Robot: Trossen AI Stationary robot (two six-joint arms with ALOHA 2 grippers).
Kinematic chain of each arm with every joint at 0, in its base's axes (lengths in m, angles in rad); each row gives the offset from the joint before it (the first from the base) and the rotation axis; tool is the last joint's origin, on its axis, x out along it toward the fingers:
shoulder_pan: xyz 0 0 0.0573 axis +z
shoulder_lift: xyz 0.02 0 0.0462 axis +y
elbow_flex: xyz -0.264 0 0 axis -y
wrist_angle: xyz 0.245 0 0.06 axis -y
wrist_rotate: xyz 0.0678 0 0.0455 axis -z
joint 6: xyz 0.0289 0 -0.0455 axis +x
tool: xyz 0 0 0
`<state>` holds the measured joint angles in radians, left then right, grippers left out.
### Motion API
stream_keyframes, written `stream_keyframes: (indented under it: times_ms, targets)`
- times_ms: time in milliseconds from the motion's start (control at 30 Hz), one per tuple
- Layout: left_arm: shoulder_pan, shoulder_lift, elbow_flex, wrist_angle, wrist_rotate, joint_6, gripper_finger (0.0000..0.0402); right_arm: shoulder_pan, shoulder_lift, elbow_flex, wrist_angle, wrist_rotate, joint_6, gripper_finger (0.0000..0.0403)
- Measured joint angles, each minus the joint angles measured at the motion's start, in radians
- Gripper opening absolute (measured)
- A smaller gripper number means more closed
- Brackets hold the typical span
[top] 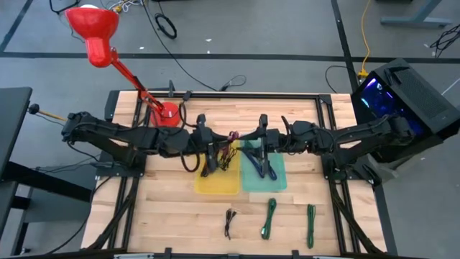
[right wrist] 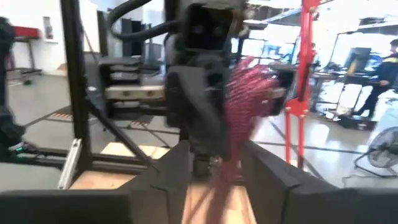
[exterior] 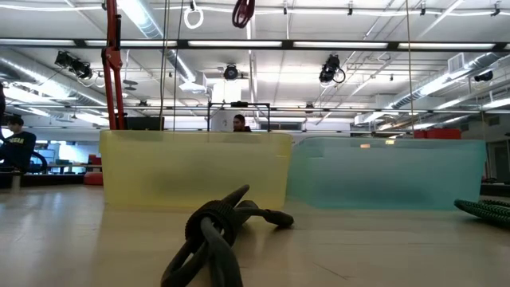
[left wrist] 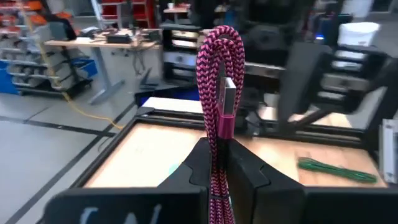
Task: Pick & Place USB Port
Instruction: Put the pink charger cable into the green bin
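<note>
A pink braided USB cable (left wrist: 219, 68), folded into a bundle with its silver plug (left wrist: 228, 94) showing, sticks out past my left gripper (left wrist: 219, 165), which is shut on it. Both grippers meet above the yellow bin (top: 215, 181) and the teal bin (top: 264, 180), with the pink cable (top: 231, 137) between them. My right gripper (right wrist: 217, 171) faces the left one, open. Its fingers stand on either side of the blurred pink cable (right wrist: 249, 93); whether they touch it cannot be told. The low view shows neither gripper. My left gripper pinches the pink cable bundle (left wrist: 217, 146) between its two fingers, several strands together, just below the plug's pink sleeve. The looped end and the plug stick out beyond the fingertips (left wrist: 199, 163). The cable is lifted clear above the bins.
A blue cable (top: 259, 164) lies in the teal bin and a dark one (top: 210, 164) in the yellow bin. On the near table lie a black cable (top: 230, 221) and two green cables (top: 269, 218) (top: 310, 224). A red lamp (top: 97, 32) stands at the far left.
</note>
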<state>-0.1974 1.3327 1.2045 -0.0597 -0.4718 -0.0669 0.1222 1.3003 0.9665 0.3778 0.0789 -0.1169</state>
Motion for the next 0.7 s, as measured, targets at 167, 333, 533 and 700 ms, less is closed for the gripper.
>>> stream_keyframes:
  times_ms: [167,333,533,700]
  targets:
    - [-0.025,0.005,0.0,-0.004,0.004,-0.004,0.0027,-0.014,0.0,0.0,0.011,0.021,0.005,0.0177]
    - [-0.035,0.008,-0.001,0.007,0.004,-0.001,0.0027,-0.017,0.0,0.0,0.042,0.015,0.024,0.0199]
    - [-0.034,0.049,-0.002,0.072,0.03,0.004,0.0027,-0.023,0.0,0.0,0.082,0.012,0.025,0.0199]
    - [-0.022,0.073,-0.002,0.093,0.027,0.007,0.0027,-0.022,0.006,0.0,0.054,0.021,0.02,0.0143]
